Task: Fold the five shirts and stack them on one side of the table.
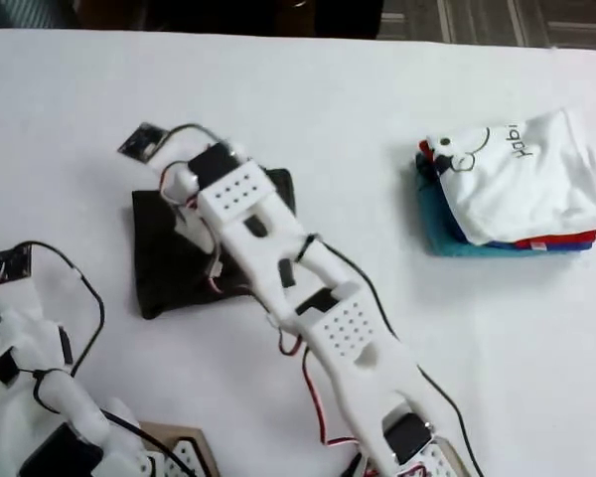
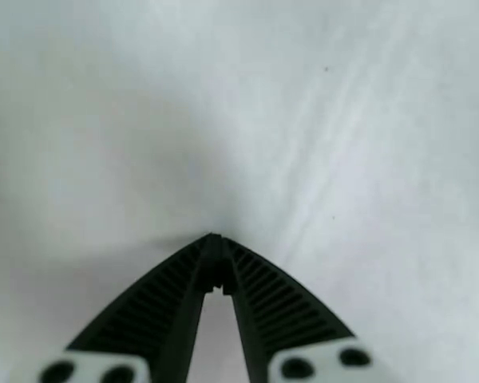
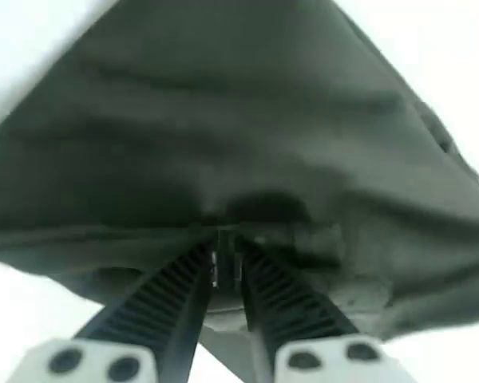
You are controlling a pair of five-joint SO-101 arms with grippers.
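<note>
Left gripper [image 2: 213, 243] closed with nothing in it, tips down at the bare white table [image 1: 328, 89]. Right gripper [image 3: 223, 247] pinched on the edge of the folded black shirt [image 1: 169, 268], centre-left of the table. Farther right is the stack [image 1: 507, 214]: a white shirt [image 1: 521, 169] with black lettering and a drawn face sits on top of red, blue and teal ones. Floor [image 1: 477, 20] shows past the table's far edge.

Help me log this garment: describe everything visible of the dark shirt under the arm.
The dark shirt is soft, matte, blackish cloth, folded into a rough square. It lies on the white table, well apart from the stack of folded shirts. The right arm stretches across it and covers much of its top. The right gripper has its fingers shut on one edge, where the cloth bunches into creases.
</note>
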